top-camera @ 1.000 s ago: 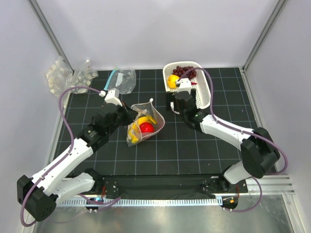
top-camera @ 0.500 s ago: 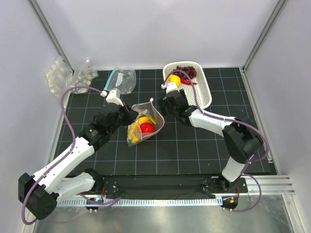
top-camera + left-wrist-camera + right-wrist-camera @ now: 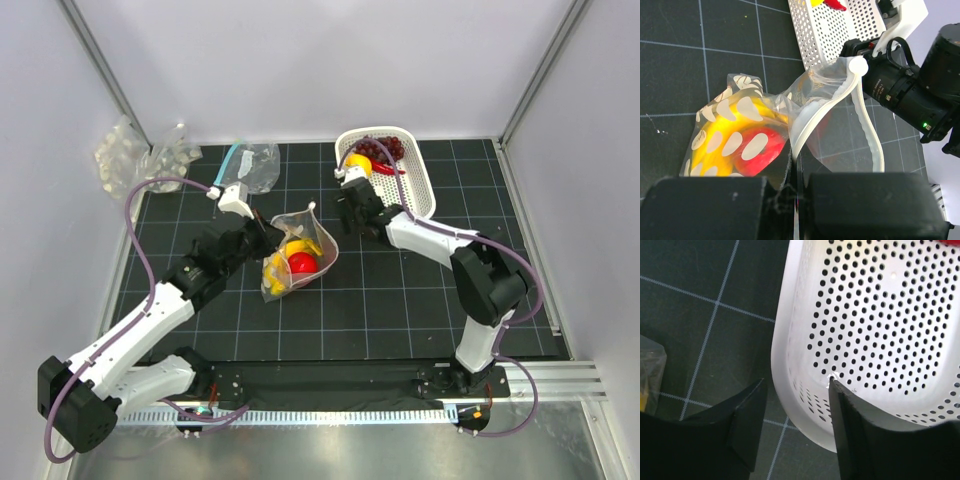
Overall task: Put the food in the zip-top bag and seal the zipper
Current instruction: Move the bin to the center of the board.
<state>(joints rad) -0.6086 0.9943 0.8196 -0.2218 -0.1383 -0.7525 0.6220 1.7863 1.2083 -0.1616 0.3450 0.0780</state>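
You find little to read here: only small printed lettering shows on the black barrel on the right arm. The zip-top bag [image 3: 740,135] carries only pale oval marks, no words; the white basket [image 3: 880,330] shows only punched holes.

- Left arm [image 3: 150,315]: extended forward and inward; left gripper [image 3: 792,172] with jaws pressed together, pinching the zip-top bag [image 3: 805,125] rim.
- Right arm [image 3: 440,238]: elbow sharply bent, forearm reaching forward-left; right gripper [image 3: 796,385] with jaws standing apart.
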